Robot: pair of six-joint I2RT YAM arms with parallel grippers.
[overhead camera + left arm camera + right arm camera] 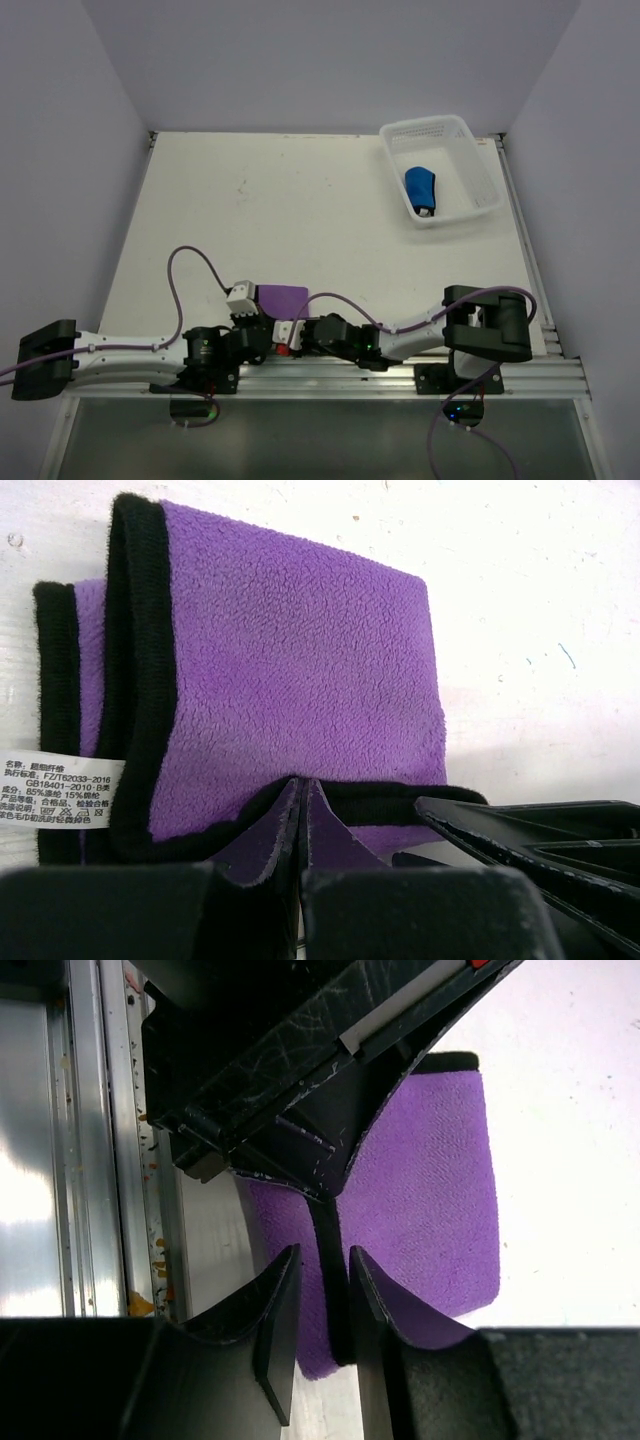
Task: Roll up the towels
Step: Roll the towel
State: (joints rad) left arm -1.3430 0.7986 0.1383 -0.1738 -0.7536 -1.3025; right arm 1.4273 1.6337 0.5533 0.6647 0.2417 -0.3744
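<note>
Lying folded flat on the white table (280, 200), just beyond the arms' bases, the purple towel (283, 298) sits between the two grippers. Its black stitched hem runs along the edges. In the left wrist view a white printed care label (55, 790) shows at one corner, where a lower layer sticks out past the upper one.

The left gripper (302, 800) is clenched on the near hem and pinches a small peak of cloth between its fingertips.

The right gripper (323, 1260) meets the same edge from the opposite side, close beside the left one. Its jaws straddle the black hem and stand narrowly parted. A thin slit shows between one finger (278, 1305) and the cloth, so the grip is not yet closed. To the side of this gripper runs the aluminium rail (60, 1160) of the table's near edge.

The blue towel (421, 188) lies as a compact bundle inside the white perforated basket (430, 128) at the far right corner of the table, well apart from both grippers.
</note>
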